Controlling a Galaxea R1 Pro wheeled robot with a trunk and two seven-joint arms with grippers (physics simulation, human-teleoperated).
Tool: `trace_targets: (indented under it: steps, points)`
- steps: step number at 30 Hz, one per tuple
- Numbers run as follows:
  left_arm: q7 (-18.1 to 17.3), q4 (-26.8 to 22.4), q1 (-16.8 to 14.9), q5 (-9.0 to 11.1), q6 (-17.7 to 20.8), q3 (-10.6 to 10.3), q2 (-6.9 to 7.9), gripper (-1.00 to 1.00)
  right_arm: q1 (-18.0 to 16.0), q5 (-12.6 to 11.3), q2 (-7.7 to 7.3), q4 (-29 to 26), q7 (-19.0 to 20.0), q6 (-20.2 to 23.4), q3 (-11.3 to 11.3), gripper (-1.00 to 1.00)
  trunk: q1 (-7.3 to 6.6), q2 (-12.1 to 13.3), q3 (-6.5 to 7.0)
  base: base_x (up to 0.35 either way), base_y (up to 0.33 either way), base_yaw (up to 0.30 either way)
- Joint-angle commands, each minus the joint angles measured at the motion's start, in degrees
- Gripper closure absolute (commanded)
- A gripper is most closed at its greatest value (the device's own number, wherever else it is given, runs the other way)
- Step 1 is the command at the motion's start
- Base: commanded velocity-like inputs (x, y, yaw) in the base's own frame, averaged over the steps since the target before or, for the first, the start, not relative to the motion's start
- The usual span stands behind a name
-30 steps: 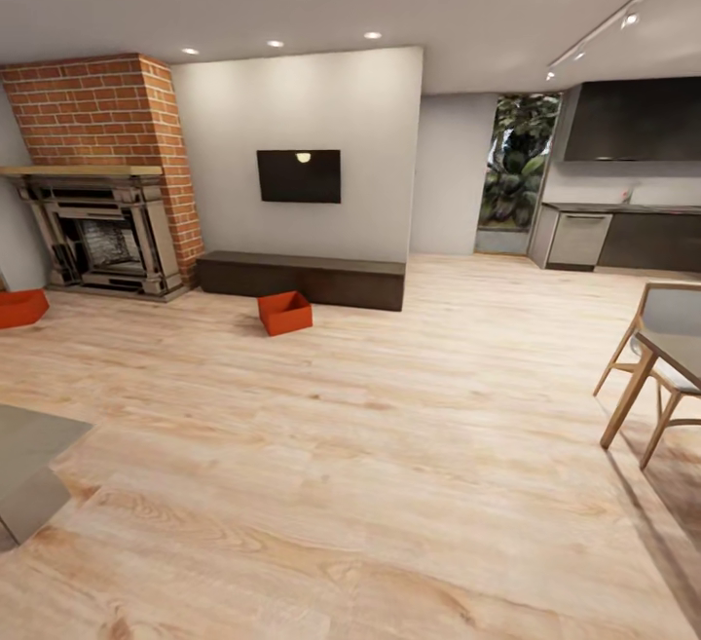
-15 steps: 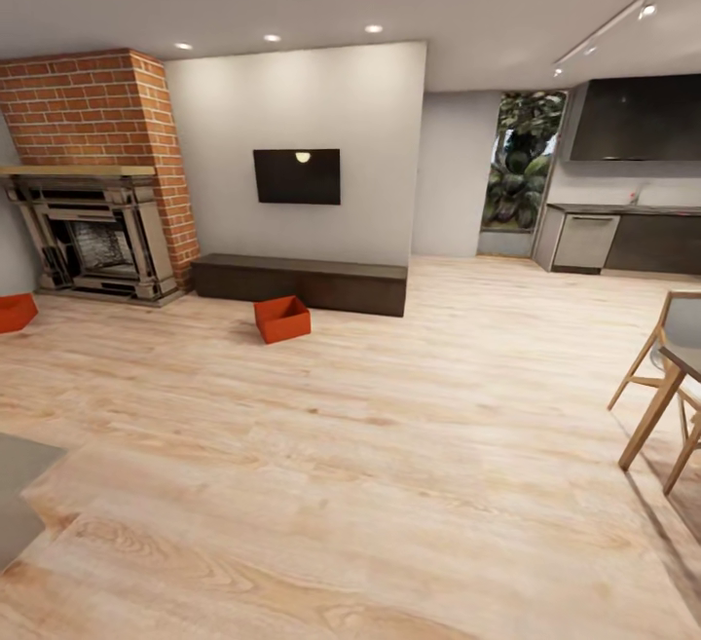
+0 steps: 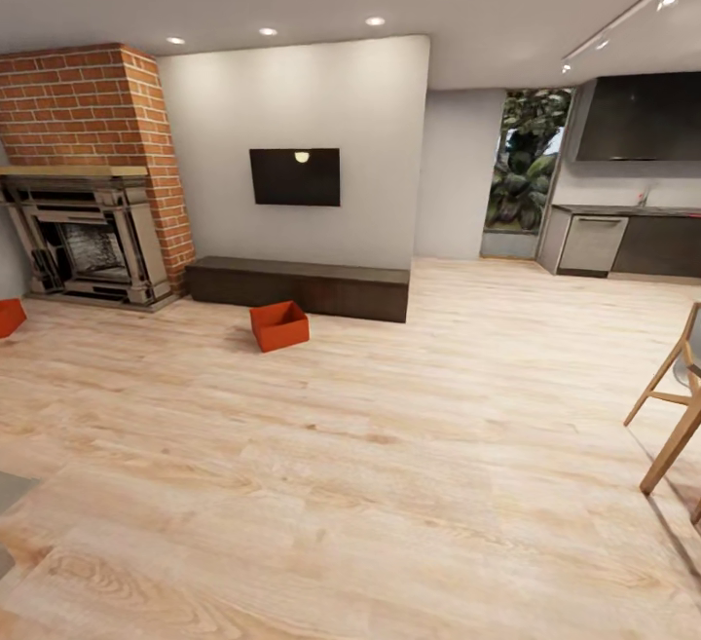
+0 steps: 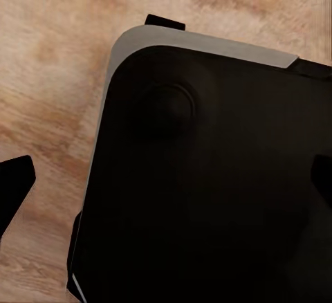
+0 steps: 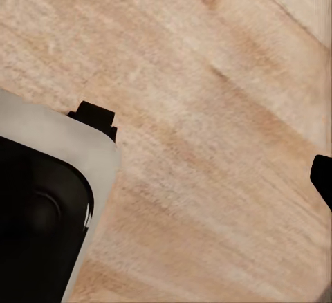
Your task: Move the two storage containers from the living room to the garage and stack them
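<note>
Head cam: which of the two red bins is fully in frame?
The bin in front of the dark bench. The other bin, by the fireplace, is cut by the frame's left edge.

Kitchen corner lying beyond the lounge

A leafy window (image 3: 526, 158) is glowing beside dark cabinets (image 3: 638, 116); a wooden chair (image 3: 674, 406) is standing at the right edge.

second container (image 3: 8, 316) cut by frame edge, chair (image 3: 674, 406) cropped
</note>
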Motion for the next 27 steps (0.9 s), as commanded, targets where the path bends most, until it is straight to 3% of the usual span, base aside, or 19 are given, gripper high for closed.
trace_targets:
  steps: [1,27]
  points:
    - [0.0,-0.06,0.01,0.23,-0.09,0.05,-0.01,-1.0,-0.06,-0.35,0.02,0.18,-0.09,-0.34,0.45,-1.0,0.03,-0.02,-0.05,0.33,0.0,0.0]
    - [0.01,0.01,-0.02,0.31,0.07,0.05,0.02,-1.0,-0.06,-1.02,0.89,0.18,-0.01,-0.23,0.21,-1.0,0.03,-0.02,-0.05,0.33,0.0,0.0]
